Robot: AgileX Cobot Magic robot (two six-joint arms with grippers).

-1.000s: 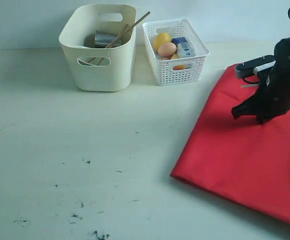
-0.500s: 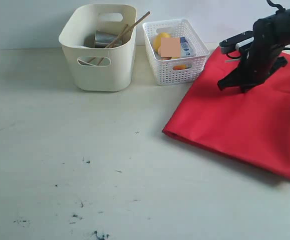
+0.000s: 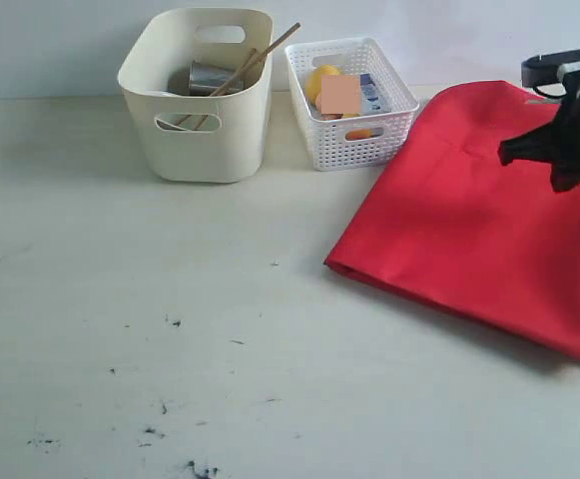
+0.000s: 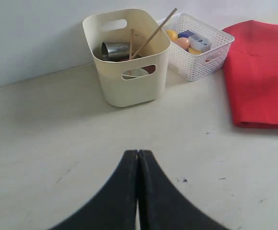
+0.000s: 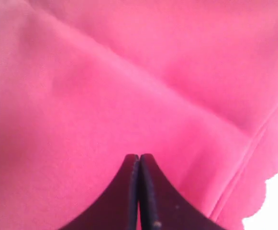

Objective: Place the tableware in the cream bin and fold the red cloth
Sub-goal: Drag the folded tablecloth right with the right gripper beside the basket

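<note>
Left tool (image 4: 138, 191) – jaws pressed together, nothing in them, hanging over the bare desk (image 3: 170, 299) and facing the cream bin (image 3: 205, 130). Right tool (image 5: 139, 191) – jaws also pressed together with no fabric pinched between them. It sits over the red cloth (image 3: 469, 239); cannot tell if the tips touch it.

The red cloth lies folded in layers on the right side of the desk, with a smooth folded edge toward the middle. A scalloped edge shows in the right wrist view. Its far corner is just beside the white lattice basket (image 3: 354, 135).

The cream bin stands at the back of the desk, just left of the basket. Inside it is the steel cup (image 3: 208, 77), and the chopsticks (image 3: 260, 55) lean out over the rim toward the basket. Other bin contents are too hidden to tell.

The basket holds a lemon (image 3: 321, 78) and a blue-white carton (image 3: 366, 92).
</note>
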